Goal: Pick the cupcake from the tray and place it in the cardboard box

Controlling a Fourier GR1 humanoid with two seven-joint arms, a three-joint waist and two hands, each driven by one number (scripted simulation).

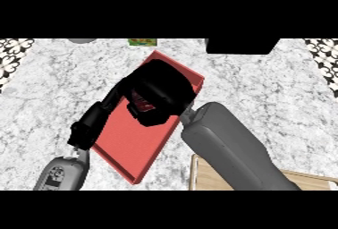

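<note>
A red tray (128, 143) lies slantwise on the marble counter's middle. My right hand (165, 87) hangs over the tray's upper half with its fingers curled round the cupcake (142, 103), of which only a small dark and reddish patch shows between fingers and thumb. Whether the cupcake still touches the tray is hidden. My left hand (99, 116) stretches up along the tray's left edge, fingers straight, its tips close to the right hand. A corner of the cardboard box (210, 179) shows at the lower right, partly behind the right forearm.
A black object (241, 45) stands at the counter's far edge, with a small green item (142, 42) and a grey round thing (82, 40) to its left. Patterned tiles (13, 56) border both upper corners.
</note>
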